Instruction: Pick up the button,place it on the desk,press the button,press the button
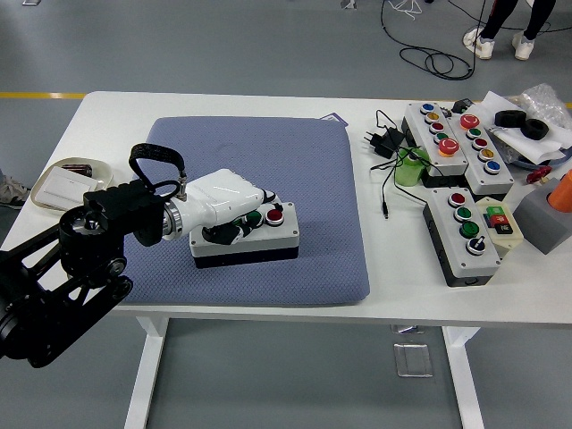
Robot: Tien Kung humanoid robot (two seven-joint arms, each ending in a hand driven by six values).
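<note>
A grey button box point(284, 238) with a black base lies on the blue mat point(268, 156), near its front edge. Its red button point(275, 214) shows at the right, and a green button point(254, 216) peeks out beside it. My left hand point(252, 213), white on a black arm, lies over the box's left half. Its fingers curl down onto the top, with the tips at the green button just left of the red one. The left end of the box is partly hidden under the hand. My right arm does not show.
A second button box point(466, 237) and two longer ones point(451, 134) sit on the white table point(393, 286) at right, with a black charger and cable point(382, 143) and a grey block point(545, 222). A shallow tray point(64, 183) lies at the left. A person's feet point(500, 43) stand beyond the table.
</note>
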